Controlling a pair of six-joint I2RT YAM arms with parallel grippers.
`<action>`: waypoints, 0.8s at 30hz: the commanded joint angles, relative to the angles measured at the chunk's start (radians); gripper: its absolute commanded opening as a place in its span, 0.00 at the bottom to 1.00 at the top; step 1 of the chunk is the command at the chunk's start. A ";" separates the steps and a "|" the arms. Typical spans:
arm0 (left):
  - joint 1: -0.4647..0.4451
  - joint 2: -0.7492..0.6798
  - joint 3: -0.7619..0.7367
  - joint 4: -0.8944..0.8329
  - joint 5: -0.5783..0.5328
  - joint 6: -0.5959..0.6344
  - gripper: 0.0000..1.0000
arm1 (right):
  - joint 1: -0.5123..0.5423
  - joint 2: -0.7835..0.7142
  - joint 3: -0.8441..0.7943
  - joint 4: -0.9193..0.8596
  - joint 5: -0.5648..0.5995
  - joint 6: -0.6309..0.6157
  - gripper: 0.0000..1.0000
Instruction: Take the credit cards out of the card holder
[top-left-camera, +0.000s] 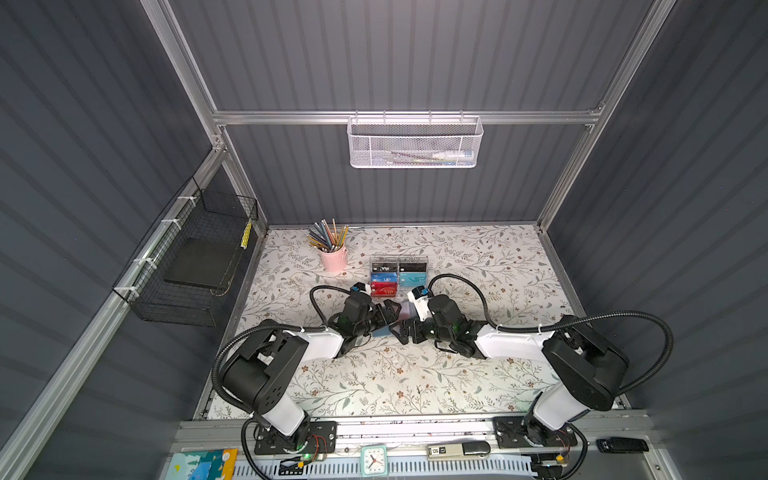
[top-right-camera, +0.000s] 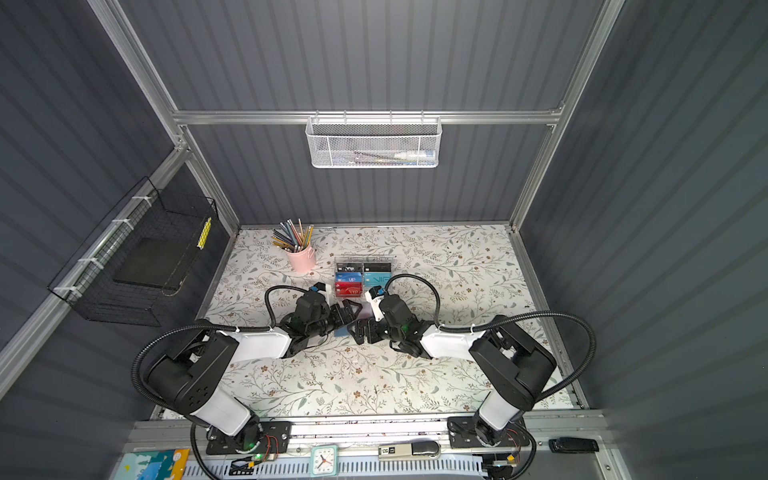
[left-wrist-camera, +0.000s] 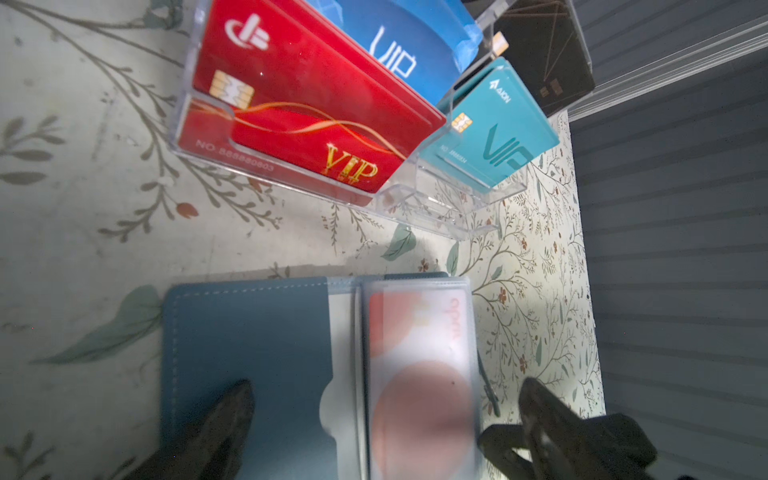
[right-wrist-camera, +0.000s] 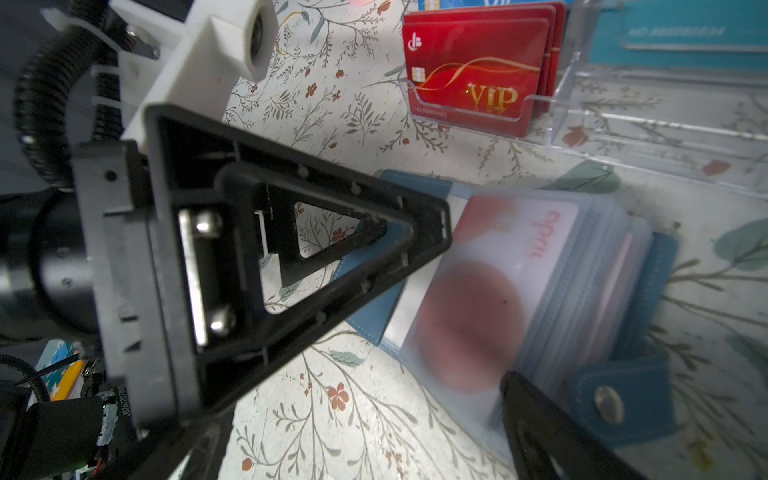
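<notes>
left gripper (left-wrist-camera: 386, 390) spread wide and empty over the open card holder (left-wrist-camera: 249, 332), which lies on the tabletop (top-left-camera: 415, 374) just before the clear card rack (left-wrist-camera: 453, 216). a white credit card (left-wrist-camera: 419, 374) with red-orange circles sits in its top sleeve. right gripper (top-left-camera: 404, 330) is likewise released, at the holder's right side.

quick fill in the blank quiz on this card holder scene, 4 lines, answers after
1. The card holder lies ___ on the table, its clear sleeves showing.
2. The card in the top sleeve is white with red-orange ___.
3. In the clear rack, the front card marked VIP is ___.
4. The cup that holds pencils is ___.

Missing words: open; circles; red; pink
</notes>
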 joint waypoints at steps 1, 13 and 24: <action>0.007 0.020 -0.014 -0.019 0.009 -0.002 1.00 | 0.004 -0.012 -0.026 0.001 0.024 -0.017 0.99; 0.007 0.008 -0.038 -0.007 0.006 -0.007 1.00 | 0.002 -0.010 -0.042 0.021 0.020 -0.009 0.99; 0.007 0.005 -0.052 0.006 0.011 -0.014 1.00 | 0.004 0.023 -0.019 0.026 0.000 0.005 0.99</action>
